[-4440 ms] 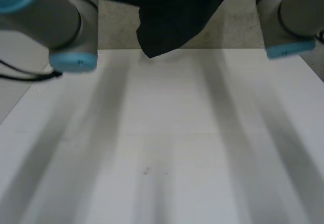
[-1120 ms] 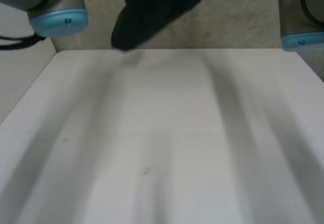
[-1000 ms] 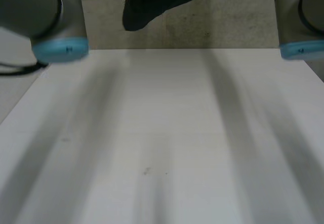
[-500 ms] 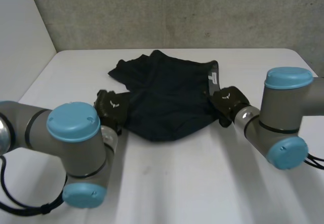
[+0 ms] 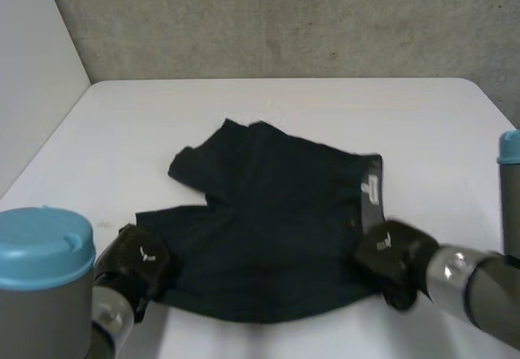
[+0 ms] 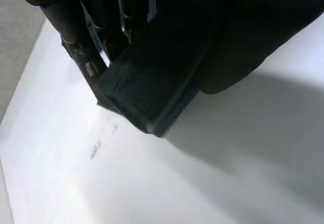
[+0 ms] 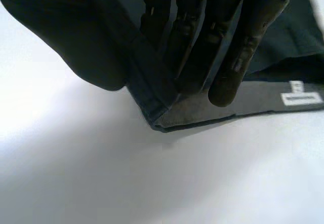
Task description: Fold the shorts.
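Dark shorts [image 5: 276, 213] lie spread on the white table [image 5: 325, 107], waistband with a white label [image 5: 372, 187] toward the right. My left hand [image 5: 138, 261] is at the shorts' near left corner. In the left wrist view its fingers [image 6: 83, 36] and thumb pinch a folded hem corner [image 6: 147, 92] just above the table. My right hand [image 5: 394, 257] is at the near right corner, by the waistband. In the right wrist view its fingers [image 7: 228, 46] and thumb [image 7: 66, 36] pinch the waistband corner [image 7: 202, 107].
A pale wall [image 5: 32, 91] borders the table on the left and a concrete wall [image 5: 325, 18] stands behind it. My left arm's blue cap [image 5: 41, 241] is at the near left, and my right arm [image 5: 487, 290] reaches in from the right. Bare tabletop lies beyond the shorts.
The shorts, hanging in the air earlier, now lie on the table. Since half a second ago both hands have drawn them nearer and spread them flatter.
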Robot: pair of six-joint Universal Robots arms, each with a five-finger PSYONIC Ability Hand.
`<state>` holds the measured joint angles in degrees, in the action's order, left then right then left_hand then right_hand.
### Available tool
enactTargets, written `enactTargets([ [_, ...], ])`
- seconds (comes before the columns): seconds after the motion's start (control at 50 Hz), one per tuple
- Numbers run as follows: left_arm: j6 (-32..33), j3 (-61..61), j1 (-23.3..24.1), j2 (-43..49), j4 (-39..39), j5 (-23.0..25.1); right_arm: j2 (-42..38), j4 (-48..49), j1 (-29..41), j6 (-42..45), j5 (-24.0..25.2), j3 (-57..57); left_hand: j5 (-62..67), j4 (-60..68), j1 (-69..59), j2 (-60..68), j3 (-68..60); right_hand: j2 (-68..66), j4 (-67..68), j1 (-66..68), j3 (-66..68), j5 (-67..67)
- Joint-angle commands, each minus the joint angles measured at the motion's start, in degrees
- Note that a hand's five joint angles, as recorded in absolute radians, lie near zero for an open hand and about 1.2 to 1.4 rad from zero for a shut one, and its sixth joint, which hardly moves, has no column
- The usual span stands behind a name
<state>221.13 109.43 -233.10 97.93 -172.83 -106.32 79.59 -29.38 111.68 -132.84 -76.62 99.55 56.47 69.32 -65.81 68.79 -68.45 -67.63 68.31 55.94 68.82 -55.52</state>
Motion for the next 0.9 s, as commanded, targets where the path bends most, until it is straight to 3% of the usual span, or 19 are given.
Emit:
enactTargets([
  [0.02, 10.02, -2.11, -0.95, -2.30, -1.71, 2.87, 4.88, -8.25, -2.08, 5.84, 2.09, 0.56, 13.53, 10.68, -14.19, 11.21, -11.55, -12.37, 11.69, 24.06, 11.18, -14.48],
  [0.18, 10.37, -13.88, -1.92, 8.23, -20.52, 3.84, 1.29, 3.70, -2.34, -6.63, 2.53, -5.32, 11.87, 9.02, -12.53, 9.55, -9.89, -12.37, 11.69, 24.06, 11.18, -14.48],
  [0.28, 10.63, -28.35, -1.66, 20.86, -28.34, 3.66, -4.17, 9.59, -1.99, -8.66, -2.38, -9.55, 12.21, 9.36, -12.87, 9.88, -10.23, -12.37, 11.69, 24.06, 11.18, -14.48],
  [0.4, 10.81, -46.82, -1.57, 35.12, -28.53, 3.57, -8.29, 19.95, -1.73, -8.49, -9.24, -13.76, 12.37, 9.52, -13.04, 10.05, -10.40, -12.37, 11.69, 24.06, 11.18, -14.48],
  [0.56, 10.20, -68.28, -1.75, 51.91, -28.27, 4.36, -19.80, 30.16, -1.73, -8.40, -11.53, -22.19, 11.87, 9.02, -12.54, 9.55, -9.90, -12.37, 11.69, 24.06, 11.18, -14.48],
  [0.64, 10.02, -74.62, -1.66, 57.72, -28.35, 5.86, -25.34, 31.14, -1.73, -8.14, -13.55, -26.59, 1.31, -1.54, -1.97, -1.01, 0.67, -12.37, 11.69, 24.06, 11.18, -14.48],
  [0.68, 9.49, -75.77, -1.57, 59.48, -28.35, 7.26, -27.11, 31.40, -1.73, -8.22, -13.82, -27.92, -23.84, -26.69, 23.18, -26.16, 25.82, -12.37, 11.69, 24.06, 11.18, -14.48],
  [0.7, 9.32, -75.85, -1.57, 59.83, -28.44, 7.61, -27.72, 31.49, -1.73, -8.31, -14.17, -28.53, -38.11, -40.96, 37.45, -40.44, 40.09, 4.72, -5.40, 6.97, -5.92, 2.62],
  [0.72, 9.23, -75.94, -1.48, 60.01, -28.53, 7.79, -28.60, 31.49, -1.73, -8.83, -14.95, -29.58, -51.41, -54.26, 50.75, -53.74, 53.39, 47.02, -47.71, -35.34, -48.22, 44.92],
  [0.74, 8.97, -75.94, -1.22, 60.01, -28.62, 7.88, -28.61, 31.49, -1.73, -9.01, -15.31, -29.85, -56.47, -59.32, 55.81, -58.79, 58.45, 57.63, -58.31, -45.94, -58.82, 55.52],
  [0.86, 6.16, -74.72, 0.01, 58.52, -28.35, 6.30, -25.02, 34.56, -2.16, -13.66, -16.72, -28.72, -56.47, -59.32, 55.81, -58.79, 58.45, 57.63, -58.31, -45.94, -58.82, 55.52],
  [0.9, 3.80, -72.71, 0.01, 54.16, -28.09, 4.64, -20.63, 36.23, -2.34, -17.35, -16.46, -26.26, -56.47, -59.32, 55.81, -58.79, 58.45, 57.63, -58.31, -45.94, -58.82, 55.52],
])
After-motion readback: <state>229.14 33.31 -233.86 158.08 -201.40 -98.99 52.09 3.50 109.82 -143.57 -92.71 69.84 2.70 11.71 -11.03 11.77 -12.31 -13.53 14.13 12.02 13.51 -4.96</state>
